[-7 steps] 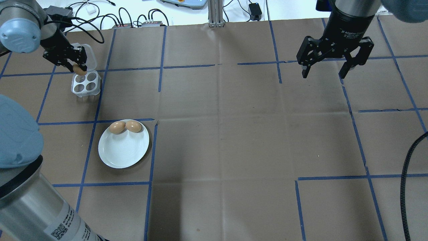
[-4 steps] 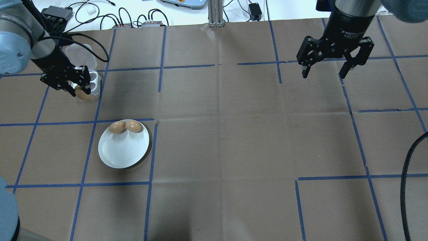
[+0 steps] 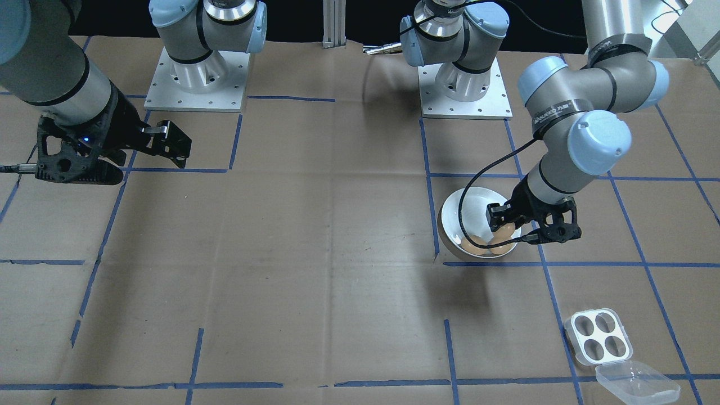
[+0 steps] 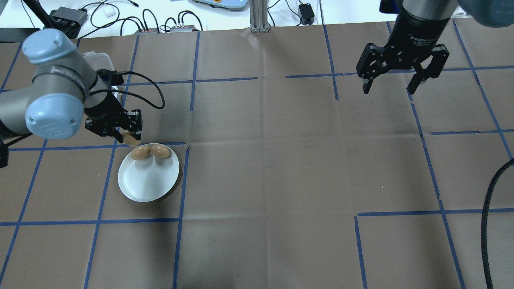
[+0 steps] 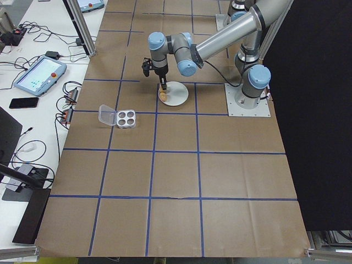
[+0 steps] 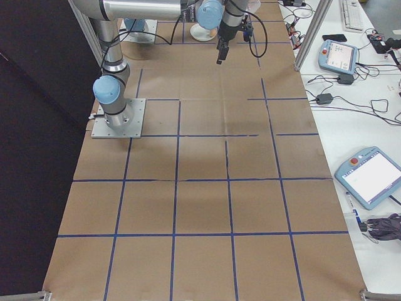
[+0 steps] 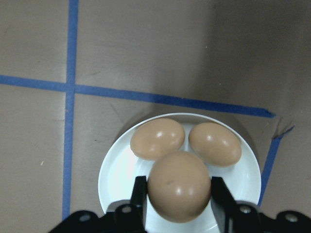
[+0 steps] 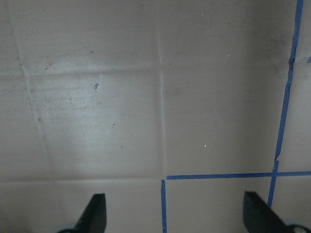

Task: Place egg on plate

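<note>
My left gripper (image 4: 129, 137) is shut on a brown egg (image 7: 179, 185) and holds it in the air over the far rim of the white plate (image 4: 147, 182). Two more brown eggs (image 4: 140, 153) (image 4: 160, 151) lie side by side on the plate's far part. From the front-facing view the held egg (image 3: 505, 231) hangs just above those two, over the plate (image 3: 469, 209). My right gripper (image 4: 402, 82) hangs open and empty over bare table at the far right.
A clear plastic four-hole egg tray (image 3: 598, 336) with its lid (image 3: 637, 382) folded open stands beyond the plate, its holes empty. In the overhead view my left arm hides most of it. Cables and devices (image 4: 160, 24) lie past the far edge.
My left gripper has carried the egg from the egg tray toward me and to the right, down to the plate's far rim. The right gripper has stayed put.
</note>
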You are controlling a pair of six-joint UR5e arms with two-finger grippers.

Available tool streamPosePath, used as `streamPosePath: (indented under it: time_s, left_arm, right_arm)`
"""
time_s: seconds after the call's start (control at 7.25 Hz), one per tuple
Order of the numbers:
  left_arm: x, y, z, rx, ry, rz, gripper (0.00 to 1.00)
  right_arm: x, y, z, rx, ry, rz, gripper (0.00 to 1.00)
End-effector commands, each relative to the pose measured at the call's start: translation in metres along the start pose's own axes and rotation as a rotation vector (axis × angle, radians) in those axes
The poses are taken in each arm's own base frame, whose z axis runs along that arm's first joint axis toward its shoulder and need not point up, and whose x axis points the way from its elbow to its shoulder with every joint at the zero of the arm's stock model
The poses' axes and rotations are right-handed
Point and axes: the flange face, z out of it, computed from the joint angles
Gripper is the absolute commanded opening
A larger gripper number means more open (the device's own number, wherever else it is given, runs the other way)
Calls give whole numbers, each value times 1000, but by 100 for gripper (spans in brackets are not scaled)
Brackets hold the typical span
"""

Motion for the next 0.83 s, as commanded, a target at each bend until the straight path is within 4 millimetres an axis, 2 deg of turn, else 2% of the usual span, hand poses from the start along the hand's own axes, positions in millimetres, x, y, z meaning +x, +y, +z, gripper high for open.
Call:
streamPosePath:
  time_s: [0.0, 0.14, 0.28, 0.41, 0.69]
  left_arm:
    - [2, 15, 30, 12, -10, 2, 19]
    - [4, 18, 24, 15, -12, -2, 24]
    - [5, 17, 27, 9, -11, 0, 60]
    - [5, 19, 21, 18, -11, 0, 99]
    - [6, 20, -1, 47, -15, 3, 99]
  right_arm:
    - [0, 0, 0, 0, 0, 0, 100]
    - [0, 0, 0, 0, 0, 0, 100]
    - [0, 0, 0, 0, 0, 0, 100]
    - [0, 0, 0, 0, 0, 0, 100]
    - [0, 0, 0, 0, 0, 0, 100]
